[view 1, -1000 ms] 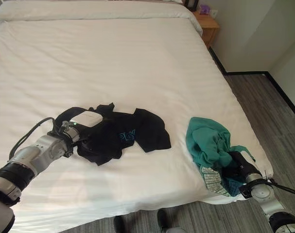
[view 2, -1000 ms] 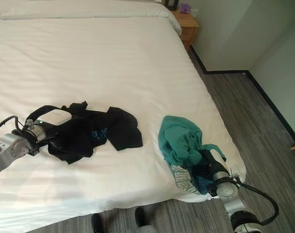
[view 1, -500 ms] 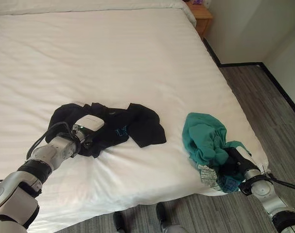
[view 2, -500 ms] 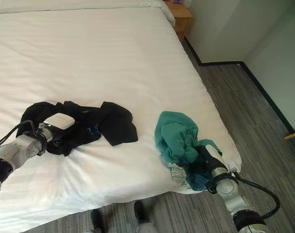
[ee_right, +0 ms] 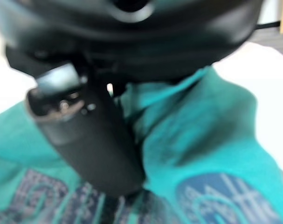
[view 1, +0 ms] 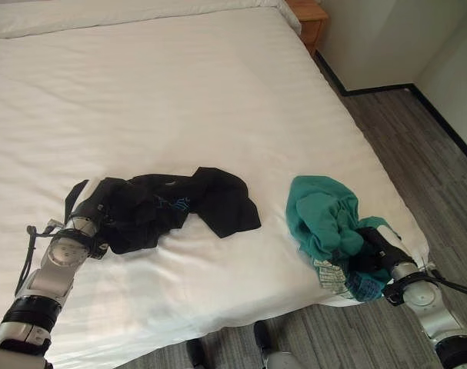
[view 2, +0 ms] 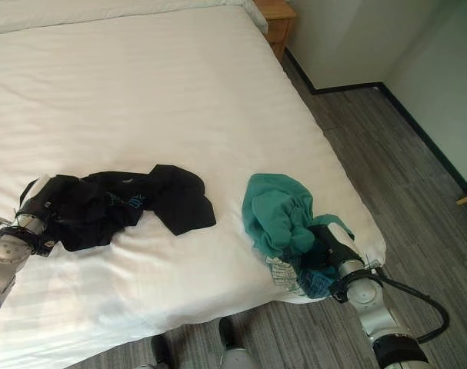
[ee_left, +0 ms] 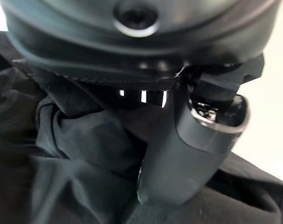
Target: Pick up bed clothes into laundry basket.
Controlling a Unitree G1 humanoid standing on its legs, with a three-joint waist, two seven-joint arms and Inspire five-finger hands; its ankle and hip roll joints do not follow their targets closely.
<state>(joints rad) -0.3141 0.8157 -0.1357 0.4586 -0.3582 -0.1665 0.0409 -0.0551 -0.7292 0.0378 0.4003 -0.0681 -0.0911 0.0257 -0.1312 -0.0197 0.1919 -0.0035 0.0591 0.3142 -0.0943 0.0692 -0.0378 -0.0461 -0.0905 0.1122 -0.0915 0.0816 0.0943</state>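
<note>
**Both hands engaged with garments on the bed**

In the left wrist view I found the left hand's thumb (ee_left: 188,154) pressed down into the black garment (view 1: 171,207), with folds of dark cloth bunched against the palm; I judged the hand clamped on that cloth. From the head views the left hand (view 1: 91,219) sat at the garment's left end, its fingers buried in the fabric, the forearm running back toward the lower left over the sheet.

In the right wrist view the right hand's thumb (ee_right: 92,140) lay against the teal garment (view 2: 283,211), teal cloth gathered around it and a printed patch showing beneath. I recorded this hand as closed on the teal cloth as well. The right hand (view 2: 333,246) was at the garment's near right edge, just at the bed's corner, with the arm coming up from the floor side at lower right.

Both garments lay on the white bed (view 1: 179,84), well apart from each other, the black one spread left of centre, the teal one heaped near the right edge. I noted a wooden nightstand (view 1: 310,15) beside the head of the bed, against the wall, and grey plank flooring (view 2: 387,154) along the right side. A dark skirting line ran along the wall base. Nothing lay between the two garments.
</note>
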